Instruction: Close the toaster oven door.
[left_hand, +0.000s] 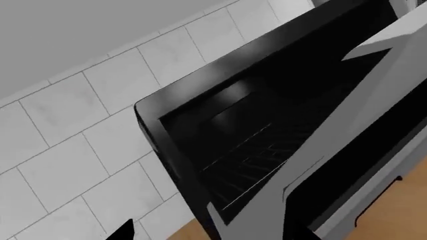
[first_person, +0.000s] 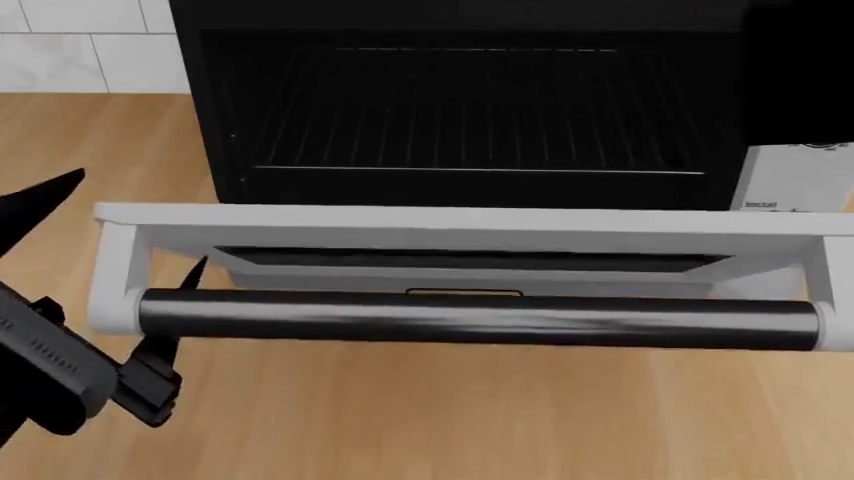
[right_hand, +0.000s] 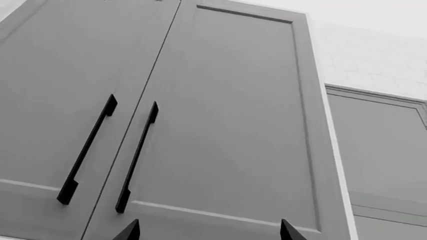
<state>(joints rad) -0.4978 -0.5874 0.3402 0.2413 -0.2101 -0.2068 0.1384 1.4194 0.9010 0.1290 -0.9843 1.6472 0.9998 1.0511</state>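
Hinged metal and glass, the toaster oven door hangs open before the toaster oven: stiff, probably heavy. I'd lift under its bar handle. My left gripper is beside it, spread unclear; right fingertips wide, empty.

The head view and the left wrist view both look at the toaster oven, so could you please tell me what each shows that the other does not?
Only the head view shows the long black bar handle along the open toaster oven door, the left gripper near the handle's end, and a white label beside the oven. Only the left wrist view shows the oven's outer side corner from an angle. Both show the toaster oven, its wire rack, the white tiled wall and the wooden counter.
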